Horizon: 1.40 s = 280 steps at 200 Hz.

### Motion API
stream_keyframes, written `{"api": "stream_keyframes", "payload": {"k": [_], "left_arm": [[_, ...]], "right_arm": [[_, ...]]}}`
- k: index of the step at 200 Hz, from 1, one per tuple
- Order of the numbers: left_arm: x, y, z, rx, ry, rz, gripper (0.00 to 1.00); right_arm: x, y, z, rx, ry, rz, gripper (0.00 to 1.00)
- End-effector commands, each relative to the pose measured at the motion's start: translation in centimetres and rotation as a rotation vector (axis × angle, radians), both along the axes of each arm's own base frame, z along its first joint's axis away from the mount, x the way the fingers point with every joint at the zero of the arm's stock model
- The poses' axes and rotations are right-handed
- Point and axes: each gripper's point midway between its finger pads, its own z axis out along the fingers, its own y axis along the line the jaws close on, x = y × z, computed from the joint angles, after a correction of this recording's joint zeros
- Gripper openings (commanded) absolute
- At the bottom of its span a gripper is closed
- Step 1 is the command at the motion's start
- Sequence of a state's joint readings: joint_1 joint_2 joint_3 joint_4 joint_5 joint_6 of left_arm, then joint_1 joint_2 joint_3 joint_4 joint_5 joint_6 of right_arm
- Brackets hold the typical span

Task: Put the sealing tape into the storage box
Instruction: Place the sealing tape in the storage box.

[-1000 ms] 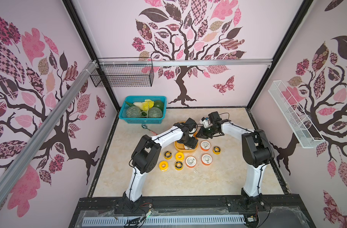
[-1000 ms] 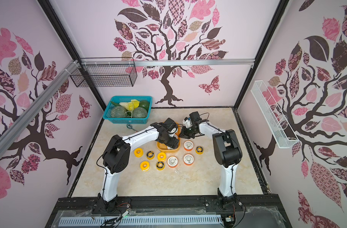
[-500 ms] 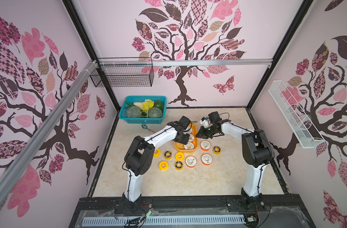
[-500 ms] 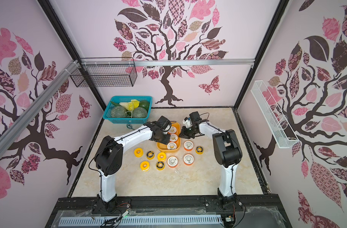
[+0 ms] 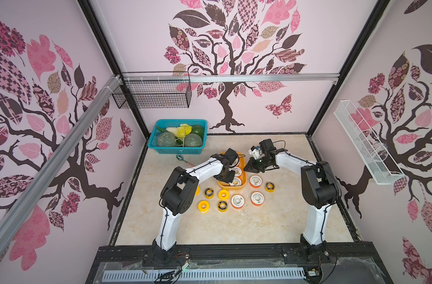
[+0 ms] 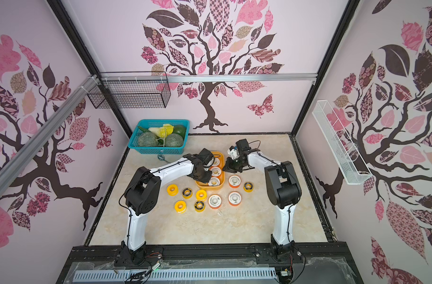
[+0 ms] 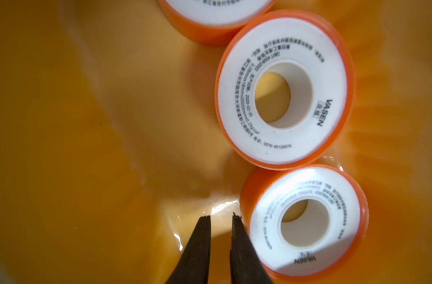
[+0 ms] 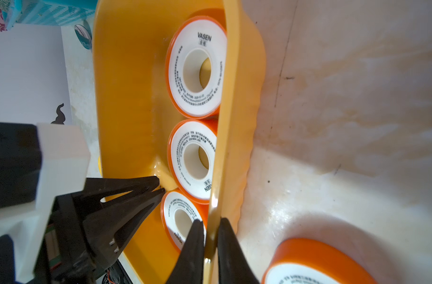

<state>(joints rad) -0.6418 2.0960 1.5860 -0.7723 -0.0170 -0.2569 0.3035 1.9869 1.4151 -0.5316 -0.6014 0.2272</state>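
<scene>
Three sealing tape rolls (image 7: 237,86) are laid flat in the storage box (image 8: 234,86), whose rim is clamped by the right jaws, while the left jaws are slightly open, empty, inside it.

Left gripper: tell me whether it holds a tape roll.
No, the left gripper is slightly open and empty, its tips beside a roll in the box.

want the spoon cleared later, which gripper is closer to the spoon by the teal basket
Left. The left gripper sits slightly open inside the storage box, on the side toward the spoon; the right gripper pinches the box's wall farther from it.
</scene>
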Motion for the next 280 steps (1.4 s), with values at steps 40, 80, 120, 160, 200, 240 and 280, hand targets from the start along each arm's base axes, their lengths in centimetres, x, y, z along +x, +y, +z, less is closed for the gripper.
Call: {"api": "stream_keyframes", "payload": {"k": [40, 80, 120, 160, 200, 240, 280], "left_arm": [[-0.3, -1.5, -0.6, -0.029, 0.04, -0.039, 0.22], [0.0, -1.4, 0.1, -0.028, 0.021, -0.035, 0.22], [0.6, -0.6, 2.1, -0.002, -0.041, -0.018, 0.23], [1.0, -0.6, 5.8, -0.035, -0.117, -0.015, 0.36], [1.1, -0.2, 9.6, -0.088, -0.205, -0.018, 0.51], [1.2, 2.4, 12.7, -0.191, -0.293, 0.048, 0.6], [0.8, 6.0, 14.3, -0.194, -0.341, 0.117, 0.68]], "right_arm": [[0.4, 0.4, 0.5, -0.002, -0.007, 0.013, 0.16], [0.4, 0.4, 0.9, -0.003, -0.014, 0.012, 0.16], [0.6, 0.1, 2.0, -0.015, -0.046, 0.003, 0.17], [0.8, -0.3, 4.2, -0.022, -0.1, -0.006, 0.25], [0.8, -1.2, 6.5, -0.026, -0.154, -0.032, 0.36], [0.4, -3.6, 8.0, -0.031, -0.183, -0.082, 0.4], [-0.4, -6.2, 8.6, -0.069, -0.197, -0.117, 0.42]]}}
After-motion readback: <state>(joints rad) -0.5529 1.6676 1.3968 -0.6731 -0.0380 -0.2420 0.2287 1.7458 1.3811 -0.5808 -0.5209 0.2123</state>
